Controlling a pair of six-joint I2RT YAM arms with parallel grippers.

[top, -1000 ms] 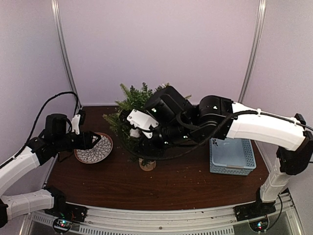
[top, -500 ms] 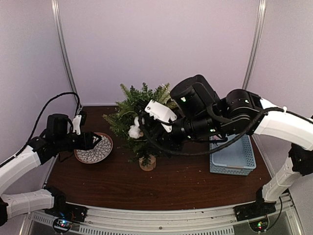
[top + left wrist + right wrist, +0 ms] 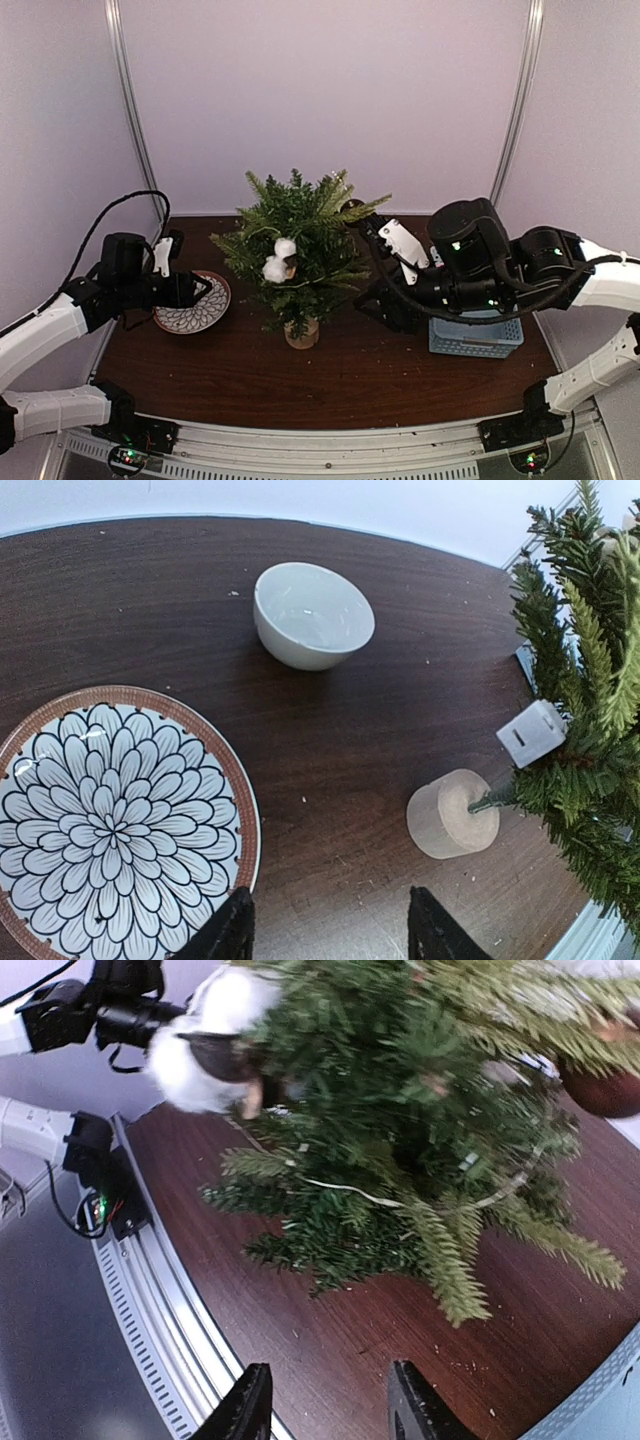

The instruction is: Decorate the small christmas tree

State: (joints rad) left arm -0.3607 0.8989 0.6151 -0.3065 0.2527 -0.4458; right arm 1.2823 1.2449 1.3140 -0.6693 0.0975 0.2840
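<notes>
- The left gripper (image 3: pixel 330 935) is held low over the left part of the dark wooden table (image 3: pixel 380 380); its fingers are seen apart, with nothing between them.
- A patterned plate (image 3: pixel 188 306) with a flower design is seen below and just beside that gripper.
- A white bowl (image 3: pixel 313 615) is set upright behind the plate, apart from it.
- The small christmas tree (image 3: pixel 298 248) is placed upright at the middle of the table on its pale round stump (image 3: pixel 452 813).
- White fluffy ornaments (image 3: pixel 278 262) are hung among the front branches, and a small white box (image 3: pixel 530 734) is lodged low in the needles.
- The right gripper (image 3: pixel 325 1415) is held just right of the tree, apart from the branches; its fingers are parted and nothing is gripped.
- A blue basket (image 3: pixel 480 338) is set at the right, partly hidden by the right arm.
</notes>
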